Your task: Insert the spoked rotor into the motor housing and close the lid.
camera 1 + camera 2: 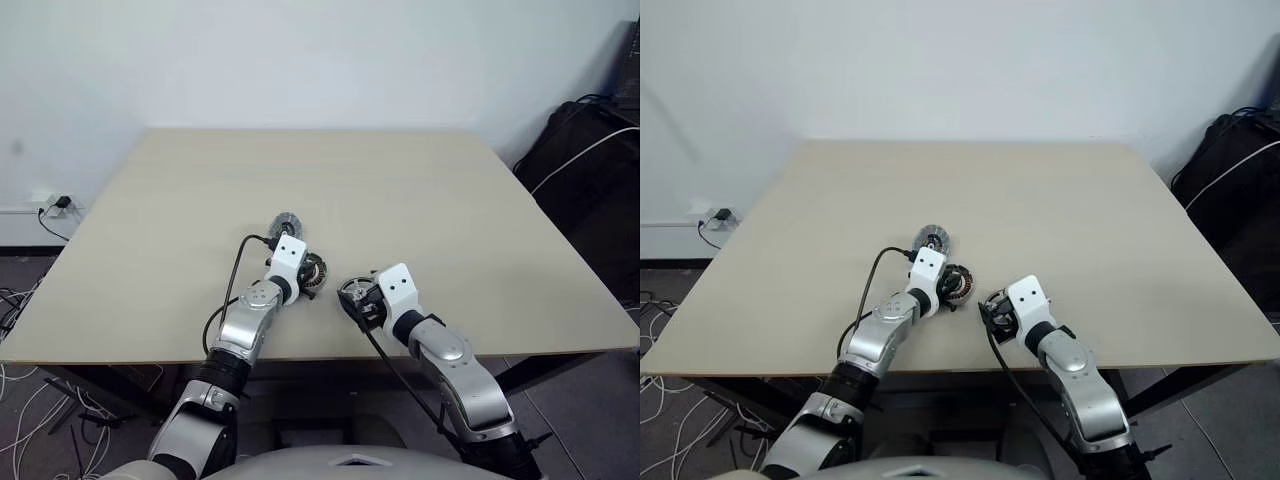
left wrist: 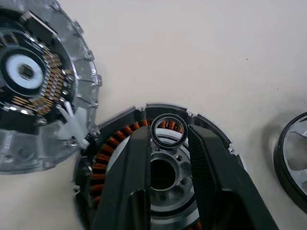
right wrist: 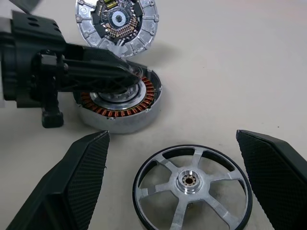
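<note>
1. Our left fingers (image 2: 169, 136), nearly closed, pinch a small black ring (image 2: 169, 132) above the hollow centre of the squat round motor housing with copper-orange windings (image 3: 120, 103).
2. Our right fingers (image 3: 175, 179) stand wide open, holding nothing, straddling the silvery spoked rotor (image 3: 192, 181), which lies flat just beside the housing.
3. The ribbed silver lid (image 3: 116, 21) lies touching the housing's far side on the beige tabletop (image 1: 420, 190).

The table (image 1: 450, 200) holds 1 spoked rotor (image 3: 192, 184), 1 motor housing (image 3: 122, 108), 1 lid (image 3: 116, 21) and 1 small black ring (image 2: 169, 131).
</note>
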Action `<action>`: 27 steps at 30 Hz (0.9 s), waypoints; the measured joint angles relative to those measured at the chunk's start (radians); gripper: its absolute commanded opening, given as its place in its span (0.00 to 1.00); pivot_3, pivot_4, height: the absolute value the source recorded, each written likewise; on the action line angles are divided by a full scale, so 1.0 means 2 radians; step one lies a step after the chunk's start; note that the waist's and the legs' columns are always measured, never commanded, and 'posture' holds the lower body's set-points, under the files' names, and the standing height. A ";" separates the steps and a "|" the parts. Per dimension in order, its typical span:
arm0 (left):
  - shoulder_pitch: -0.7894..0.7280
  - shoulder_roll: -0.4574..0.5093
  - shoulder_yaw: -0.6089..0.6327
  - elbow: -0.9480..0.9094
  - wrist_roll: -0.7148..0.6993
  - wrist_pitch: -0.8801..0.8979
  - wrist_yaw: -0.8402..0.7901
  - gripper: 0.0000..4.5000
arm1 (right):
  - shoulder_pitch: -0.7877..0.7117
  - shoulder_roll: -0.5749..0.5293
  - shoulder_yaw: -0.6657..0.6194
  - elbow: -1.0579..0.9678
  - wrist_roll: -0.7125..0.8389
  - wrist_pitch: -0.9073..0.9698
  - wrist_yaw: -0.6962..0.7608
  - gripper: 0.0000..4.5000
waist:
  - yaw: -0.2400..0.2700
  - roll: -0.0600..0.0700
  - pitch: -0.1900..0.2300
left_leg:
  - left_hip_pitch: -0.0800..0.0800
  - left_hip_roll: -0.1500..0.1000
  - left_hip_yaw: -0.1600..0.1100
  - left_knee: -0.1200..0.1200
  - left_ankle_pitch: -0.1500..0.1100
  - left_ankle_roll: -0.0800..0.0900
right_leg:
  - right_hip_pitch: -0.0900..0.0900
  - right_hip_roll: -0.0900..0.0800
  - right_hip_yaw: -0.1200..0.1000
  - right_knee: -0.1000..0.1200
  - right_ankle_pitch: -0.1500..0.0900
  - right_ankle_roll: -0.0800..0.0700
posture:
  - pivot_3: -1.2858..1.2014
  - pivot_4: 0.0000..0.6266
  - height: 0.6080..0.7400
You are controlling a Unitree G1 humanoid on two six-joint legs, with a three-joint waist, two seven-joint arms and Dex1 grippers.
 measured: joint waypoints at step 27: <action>0.111 0.027 0.000 -0.186 -0.021 0.033 -0.046 0.01 | -0.002 0.009 0.003 0.003 0.000 -0.003 0.000 1.00 | -0.001 0.000 0.000 | 0.000 0.001 0.000 0.000 0.000 0.000 | 0.000 0.000 0.000 0.000 0.000 0.000 | 0.52 0.00 1.00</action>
